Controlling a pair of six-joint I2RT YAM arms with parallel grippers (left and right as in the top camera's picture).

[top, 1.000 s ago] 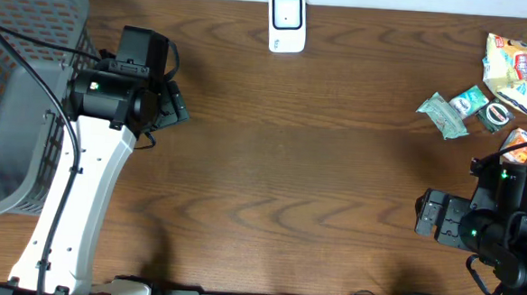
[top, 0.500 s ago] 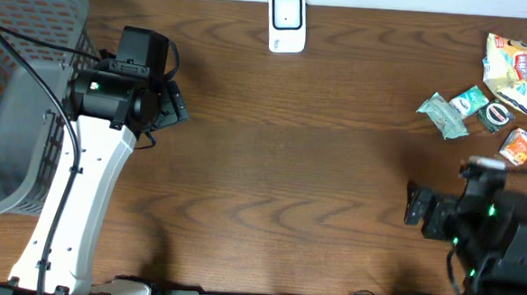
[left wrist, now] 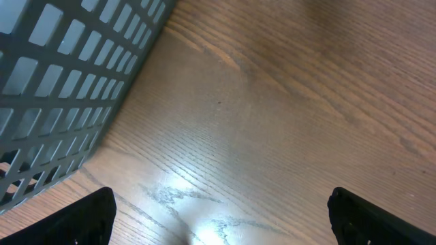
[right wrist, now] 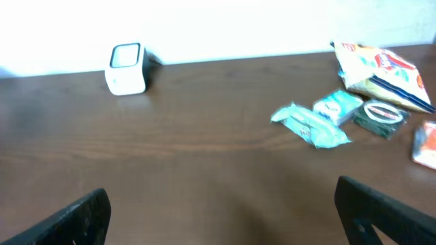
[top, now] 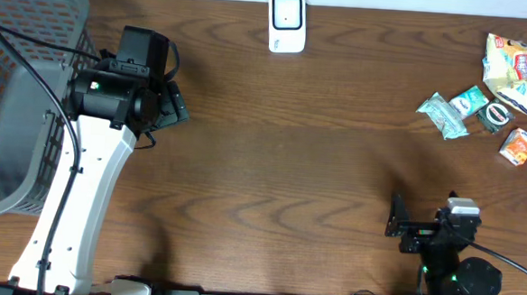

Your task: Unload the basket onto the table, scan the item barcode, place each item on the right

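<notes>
The left gripper (left wrist: 221, 214) and right gripper (right wrist: 221, 214) are gaping empty; snack packets (right wrist: 381, 68) are lying well beyond the right one, barcodes blurred.

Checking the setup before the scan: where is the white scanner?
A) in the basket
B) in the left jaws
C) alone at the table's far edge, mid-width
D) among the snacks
C: the scanner stands alone at the far edge, well apart from the basket and the snacks.

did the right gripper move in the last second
Yes. In the overhead view the right gripper has shifted left and lower in frame, away from the orange packet it was just below.
</notes>
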